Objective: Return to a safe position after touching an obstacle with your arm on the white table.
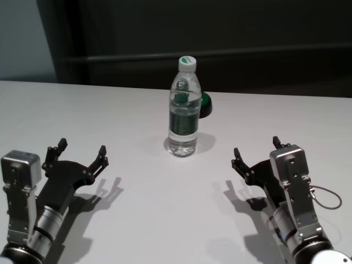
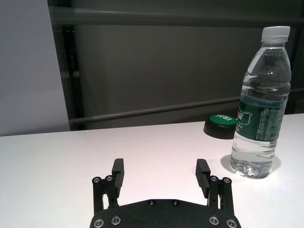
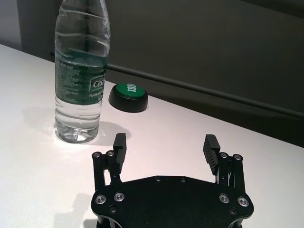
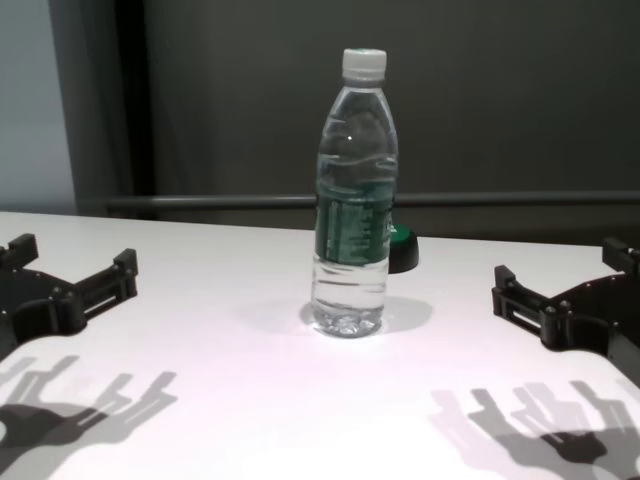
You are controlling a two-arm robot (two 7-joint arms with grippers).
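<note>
Head view, upright bottle between spread, empty left claw, right claw, green-topped button behind.

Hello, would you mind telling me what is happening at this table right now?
Nothing is being held. A tall clear plastic water bottle with a white cap stands upright on the white table, with a low black round object with a green top just behind it. The left end effector and right end effector hover open on either side, clear of the bottle.

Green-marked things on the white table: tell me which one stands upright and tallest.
The tall clear plastic water bottle with white cap and green label band; the low black round object with green top sits squat behind it.
</note>
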